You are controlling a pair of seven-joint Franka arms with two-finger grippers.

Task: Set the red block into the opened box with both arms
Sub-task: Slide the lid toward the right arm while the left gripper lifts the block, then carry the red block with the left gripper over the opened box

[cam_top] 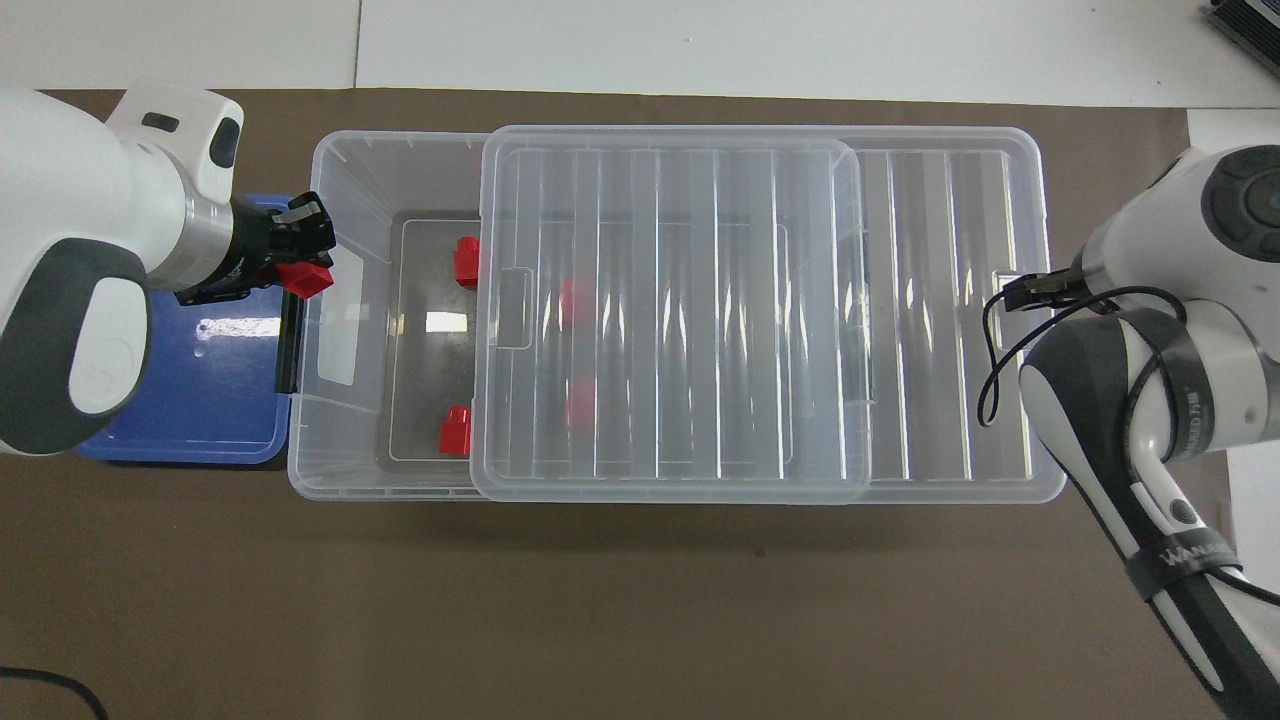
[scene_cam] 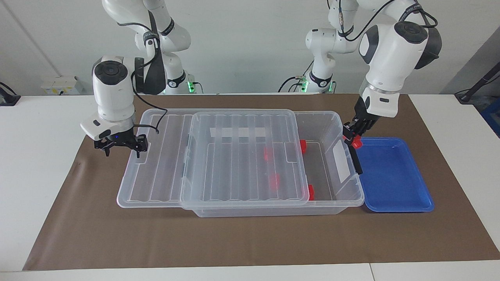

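We carry the red block (scene_cam: 356,143) clenched in our left fingers (scene_cam: 352,134) over the box (scene_cam: 332,117) rim; four lie inside, release remains. Right fingers (scene_cam: 119,144) hold the lid (scene_cam: 242,156) aside.

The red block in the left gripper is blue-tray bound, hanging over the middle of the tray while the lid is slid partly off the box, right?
Not quite. The left gripper holds the red block over the box's latch end, at the blue tray's edge, not its middle, as the facing view shows. The lid is indeed slid partly off.
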